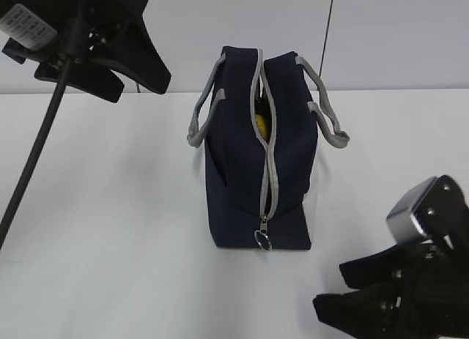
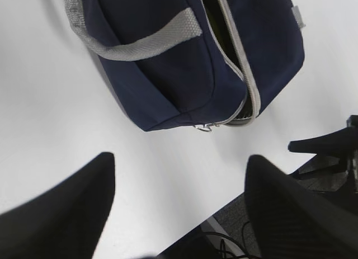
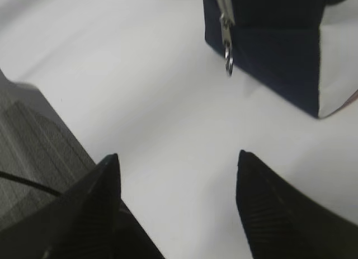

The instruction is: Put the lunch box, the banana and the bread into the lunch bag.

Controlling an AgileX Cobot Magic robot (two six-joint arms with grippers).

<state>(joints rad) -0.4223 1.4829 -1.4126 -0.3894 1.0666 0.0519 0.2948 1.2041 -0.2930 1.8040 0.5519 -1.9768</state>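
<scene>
The navy lunch bag (image 1: 238, 170) stands on the white table, its grey zipper partly open along the top, ring pull (image 1: 264, 240) at the near end. A strip of yellow banana (image 1: 260, 124) shows through the opening. The lunch box and the bread are hidden. The bag also shows in the left wrist view (image 2: 168, 74) and the right wrist view (image 3: 274, 52). My left gripper (image 1: 139, 79) is open and empty, raised at the far left of the bag. My right gripper (image 1: 330, 284) is open and empty, near the front right, apart from the bag.
The white table (image 1: 110, 207) runs around the bag. Its front edge (image 2: 235, 200) shows in the left wrist view, with dark floor and cables beyond. A black cable (image 1: 33, 156) hangs from the left arm. Two grey handles (image 1: 326, 116) droop beside the bag.
</scene>
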